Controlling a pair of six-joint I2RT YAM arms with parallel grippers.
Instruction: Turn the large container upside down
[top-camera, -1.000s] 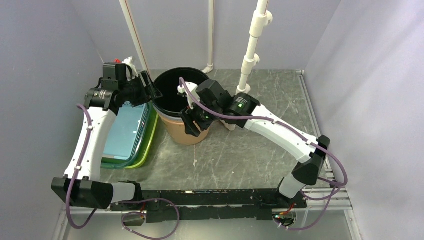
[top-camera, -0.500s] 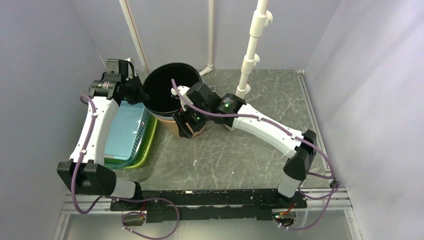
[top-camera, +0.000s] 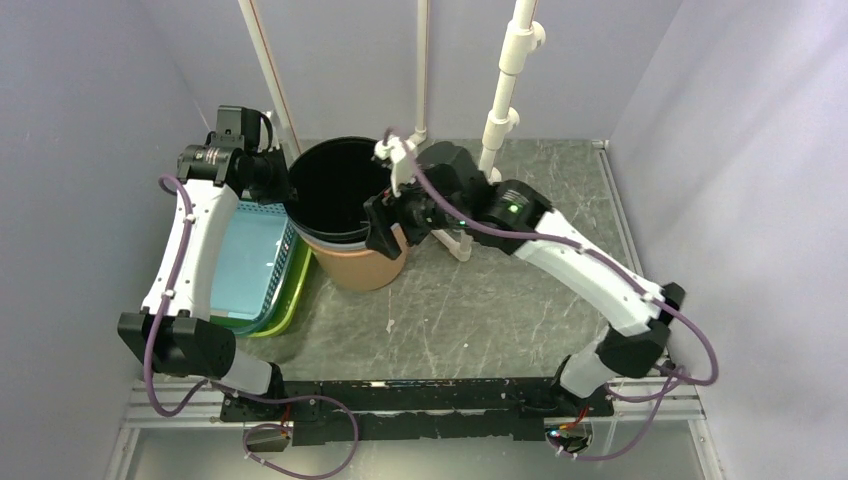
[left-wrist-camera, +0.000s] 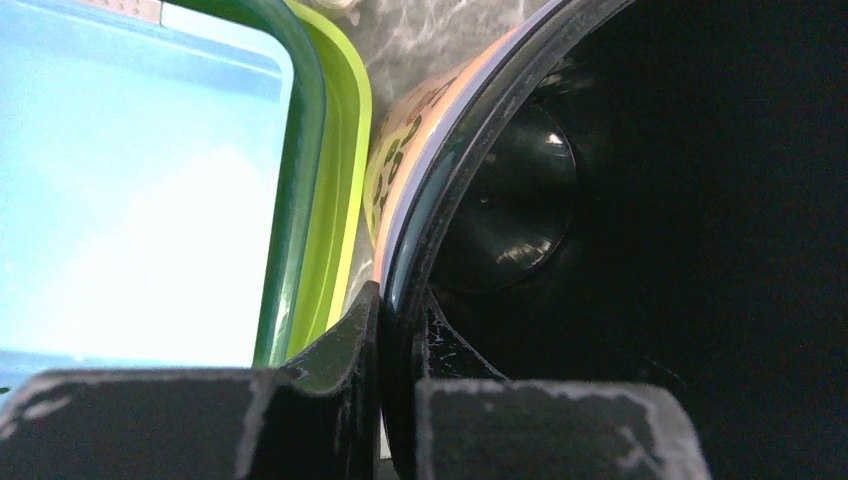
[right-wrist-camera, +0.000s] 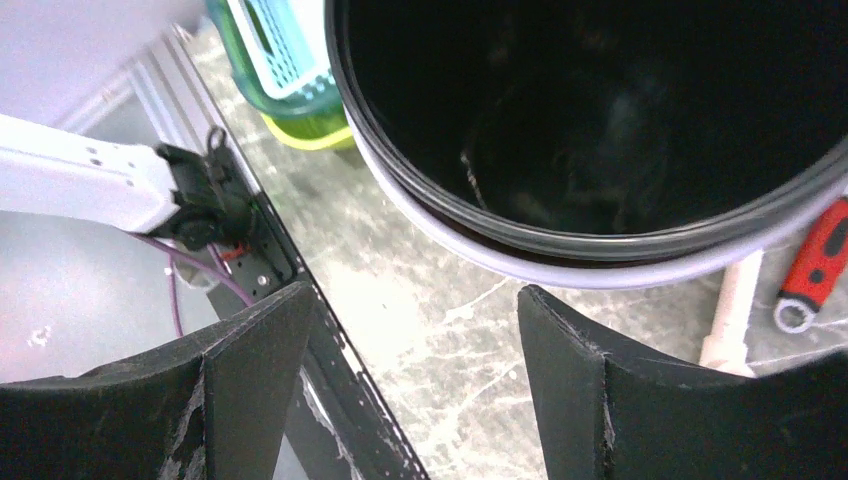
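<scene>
The large container (top-camera: 352, 262) is a tan bucket with a black inside, standing mouth up at the back left of the table. My left gripper (top-camera: 281, 187) is shut on its left rim; in the left wrist view one finger (left-wrist-camera: 345, 345) lies outside the wall and the other inside, with the dark interior (left-wrist-camera: 650, 200) beyond. My right gripper (top-camera: 384, 232) hovers open over the container's right side. In the right wrist view its gripper (right-wrist-camera: 415, 295) holds nothing, and the container's mouth (right-wrist-camera: 600, 120) lies just beyond the fingertips.
A blue basket nested in a green one (top-camera: 250, 262) sits against the container's left side. A white pipe post (top-camera: 500, 110) stands behind on the right, with a red-handled tool (right-wrist-camera: 820, 255) on the table near it. The black base rail (top-camera: 400, 395) runs along the near edge.
My left gripper reached the container's left rim and shut on it. The container tipped left, then stood back up. My right gripper lifted away from the container's front side and opened wider.
</scene>
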